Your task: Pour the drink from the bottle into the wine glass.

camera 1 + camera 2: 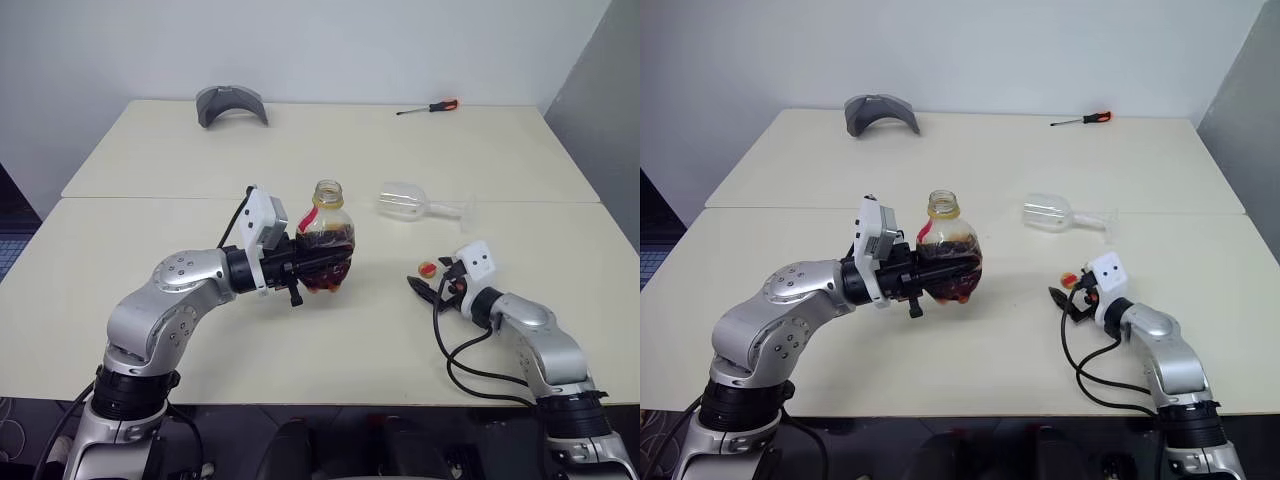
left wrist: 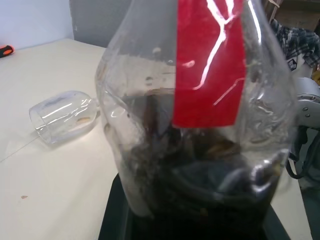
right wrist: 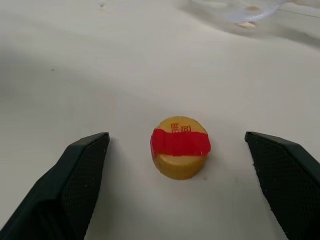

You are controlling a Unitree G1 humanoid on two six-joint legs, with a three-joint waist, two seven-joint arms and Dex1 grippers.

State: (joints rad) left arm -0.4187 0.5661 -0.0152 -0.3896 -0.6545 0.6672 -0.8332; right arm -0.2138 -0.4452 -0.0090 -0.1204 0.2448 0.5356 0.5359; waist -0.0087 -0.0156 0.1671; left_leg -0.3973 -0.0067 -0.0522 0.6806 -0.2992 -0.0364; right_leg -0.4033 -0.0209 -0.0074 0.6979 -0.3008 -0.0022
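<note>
My left gripper is shut on the bottle, holding it upright just above the middle of the table. The bottle has no cap, and its lower half holds the dark drink; a red label runs down its neck. The wine glass lies on its side on the table behind and to the right of the bottle, its foot pointing right. A yellow cap with a red band rests on the table between the fingers of my right gripper, which is open and not touching it.
A grey curved object sits at the back left of the far table. A screwdriver with a red handle lies at the back right. A seam runs between the two cream tabletops. A grey wall stands on the right.
</note>
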